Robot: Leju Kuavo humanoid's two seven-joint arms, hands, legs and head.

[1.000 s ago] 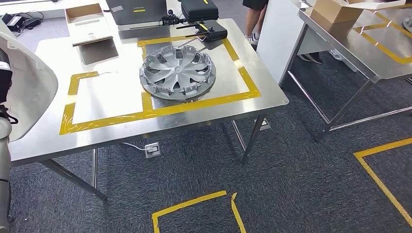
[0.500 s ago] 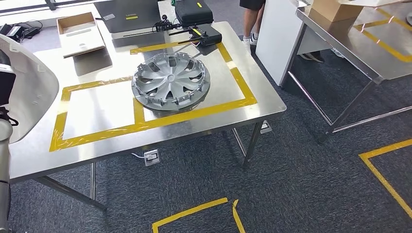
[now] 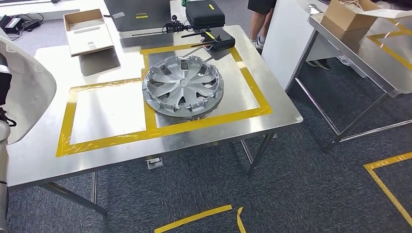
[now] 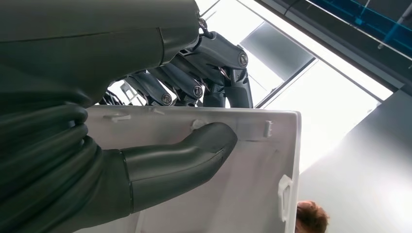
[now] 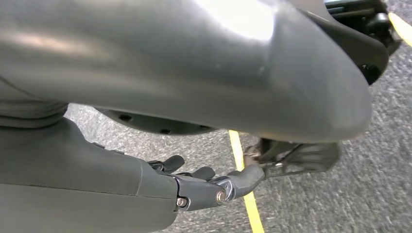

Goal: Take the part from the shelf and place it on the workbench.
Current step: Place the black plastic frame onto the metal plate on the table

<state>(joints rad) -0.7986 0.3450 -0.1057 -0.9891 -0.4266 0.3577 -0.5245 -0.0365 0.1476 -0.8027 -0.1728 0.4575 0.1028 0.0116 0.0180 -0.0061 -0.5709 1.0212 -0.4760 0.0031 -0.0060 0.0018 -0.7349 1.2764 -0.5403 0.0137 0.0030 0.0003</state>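
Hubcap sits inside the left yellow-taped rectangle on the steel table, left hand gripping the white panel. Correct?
Not quite. The head view shows the hubcap in the right taped rectangle of the steel table; the left rectangle holds nothing. The rest stands: in the left wrist view the left hand grips the white panel.

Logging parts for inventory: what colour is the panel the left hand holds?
White; the panel gripped by the left hand shows best in the left wrist view.
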